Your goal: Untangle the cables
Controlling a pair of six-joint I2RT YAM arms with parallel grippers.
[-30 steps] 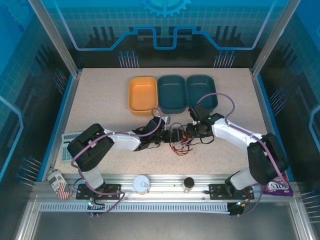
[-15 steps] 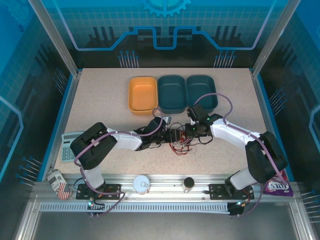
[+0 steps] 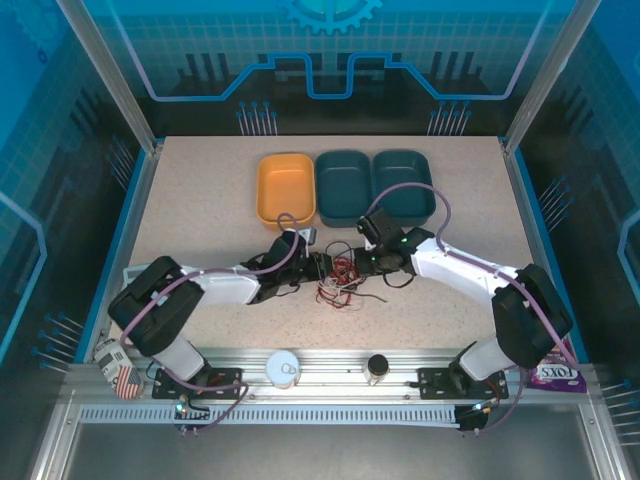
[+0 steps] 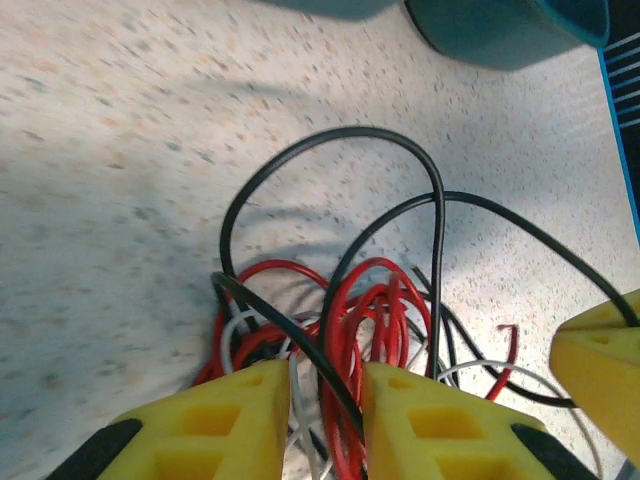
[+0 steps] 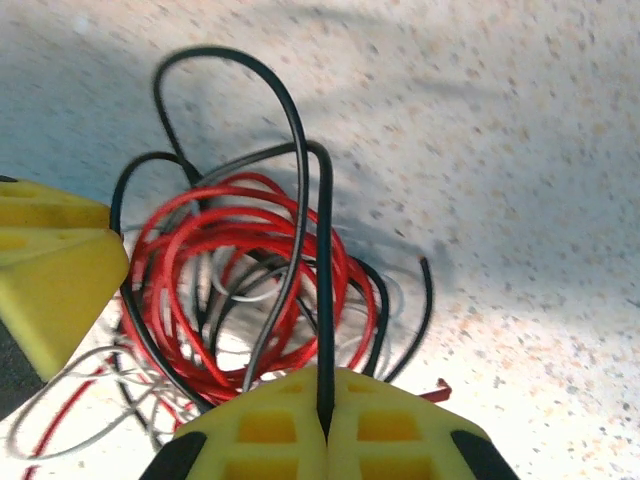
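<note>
the cables [image 3: 340, 282] lie in one tangled clump on the speckled counter [image 3: 200, 200], near its middle and a little toward the arms' side of the row of three bins: an orange bin [image 3: 286, 188] and two teal bins [image 3: 343, 185] [image 3: 403, 183]. the clump sits between the two arms' ends, the left fingers [image 3: 320, 266] at its left edge and the right fingers [image 3: 357, 262] at its upper right. red loops make up the core, and a few thin ends trail out toward the near edge.

from the left wrist, the cables [image 4: 370, 310] show as red coils wound with pale strands, and two black arcs rise from them toward a teal bin [image 4: 510, 25]. the left fingers [image 4: 215, 420] stand narrowly apart. a black strand, red strands and a pale one run through the gap between them. i cannot tell whether they press on those strands. a yellow pad of the right fingers [image 4: 600, 370] shows at the right edge, just beside a black strand.

from the right wrist, the right fingers [image 5: 390, 425] are closed together on a single black strand, which comes straight up out of the seam between them and bends over the red coils of the cables [image 5: 250, 290]. a second black loop arches beyond it. a pad of the left fingers [image 5: 50, 270] sits at the left, touching the clump's edge.
</note>
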